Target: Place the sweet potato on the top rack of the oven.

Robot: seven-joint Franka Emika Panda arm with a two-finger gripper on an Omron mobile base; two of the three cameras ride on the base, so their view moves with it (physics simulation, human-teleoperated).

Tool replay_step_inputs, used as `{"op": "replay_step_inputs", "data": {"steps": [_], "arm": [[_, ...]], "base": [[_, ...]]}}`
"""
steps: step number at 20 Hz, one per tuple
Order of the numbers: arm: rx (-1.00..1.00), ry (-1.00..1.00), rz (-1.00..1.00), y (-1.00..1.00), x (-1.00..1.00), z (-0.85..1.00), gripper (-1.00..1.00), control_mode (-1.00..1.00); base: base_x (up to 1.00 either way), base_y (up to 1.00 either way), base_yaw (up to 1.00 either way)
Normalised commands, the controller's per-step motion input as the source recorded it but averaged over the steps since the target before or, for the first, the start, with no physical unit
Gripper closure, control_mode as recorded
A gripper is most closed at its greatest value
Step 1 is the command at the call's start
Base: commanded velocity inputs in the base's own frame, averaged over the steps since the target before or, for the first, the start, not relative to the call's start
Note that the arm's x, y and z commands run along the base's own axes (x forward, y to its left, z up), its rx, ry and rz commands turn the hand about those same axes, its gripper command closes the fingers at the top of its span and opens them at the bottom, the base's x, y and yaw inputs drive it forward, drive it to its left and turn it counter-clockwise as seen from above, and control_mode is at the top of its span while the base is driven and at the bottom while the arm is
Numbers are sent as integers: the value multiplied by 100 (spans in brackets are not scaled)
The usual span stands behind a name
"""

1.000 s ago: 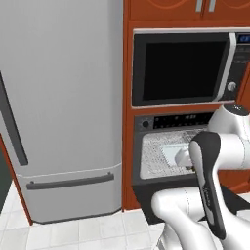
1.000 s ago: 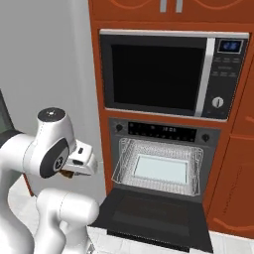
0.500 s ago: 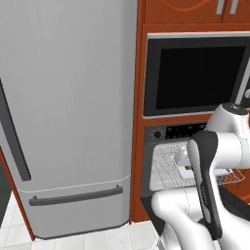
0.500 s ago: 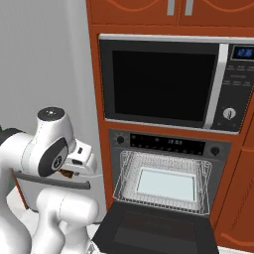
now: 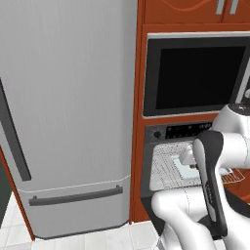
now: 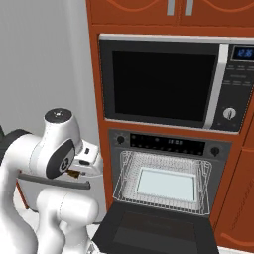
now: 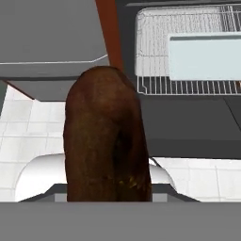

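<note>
One sweet potato (image 7: 107, 136) grasped in our gripper (image 6: 74, 173), held low beside the fridge (image 5: 68, 112), left of the oven (image 6: 166, 149), one top rack (image 6: 130, 168) pulled out bearing one pale tray (image 6: 165, 183), one oven door (image 6: 154, 230) folded down, one microwave (image 6: 173, 82) above

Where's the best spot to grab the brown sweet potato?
Probably around its middle, squeezing across the narrow width. The dark brown, oblong sweet potato is long and rounded, standing lengthwise up from the gripper in the hand view, so a grip around its middle, across the short sides, should hold steadier than pinching a tapered tip.
</note>
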Motion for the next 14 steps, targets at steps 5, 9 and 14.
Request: {"op": "replay_step_inputs", "data": {"steps": [5,9,14], "arm": [[3,0,10,-100,26,-2,100,-100],[5,0,7,-98,26,-10,100,-100],[12,-6,10,-99,63,-22,100,-100]], "base": [[0,0,0],[0,0,0],[0,0,0]]}}
